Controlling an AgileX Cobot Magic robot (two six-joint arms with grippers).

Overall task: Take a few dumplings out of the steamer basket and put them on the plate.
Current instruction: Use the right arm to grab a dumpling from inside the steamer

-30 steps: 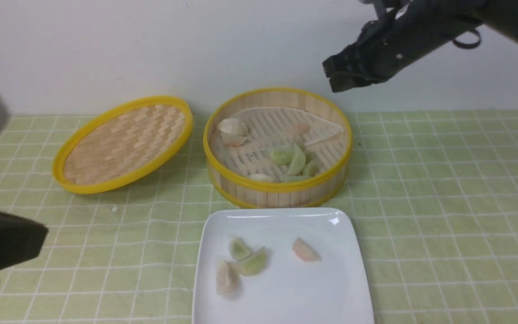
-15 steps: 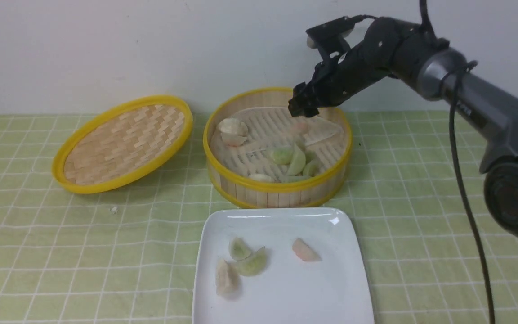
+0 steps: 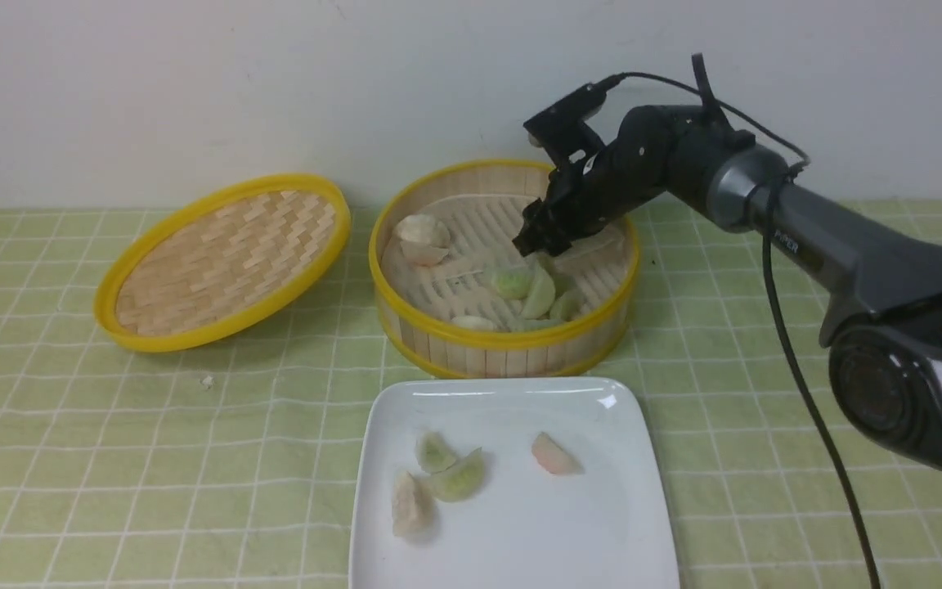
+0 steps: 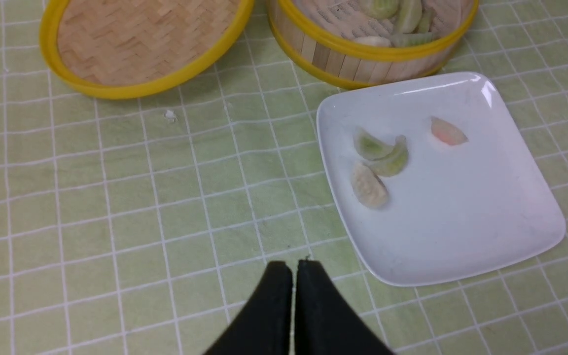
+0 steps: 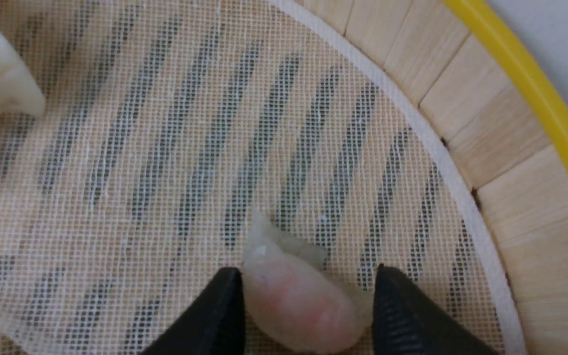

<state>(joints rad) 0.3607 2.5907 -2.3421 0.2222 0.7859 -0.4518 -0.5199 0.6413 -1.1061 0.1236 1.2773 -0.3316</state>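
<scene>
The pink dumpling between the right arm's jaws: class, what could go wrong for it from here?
The pink dumpling has thin, translucent skin, so the jaws might tear it if they squeeze hard.

It sits between the two jaws above the liner, which they might catch or drag as they close.

Green dumplings crowd close by in the steamer basket, so the arm could nudge them while lifting.

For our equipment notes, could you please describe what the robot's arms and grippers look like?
The right arm is dark grey to black, with a silvery band, "PiPER" lettering and a thick rounded joint; a black cable loops beside it. Its gripper has black fingers. The left gripper shows dark, narrow fingertips; the left arm is out of view.
</scene>
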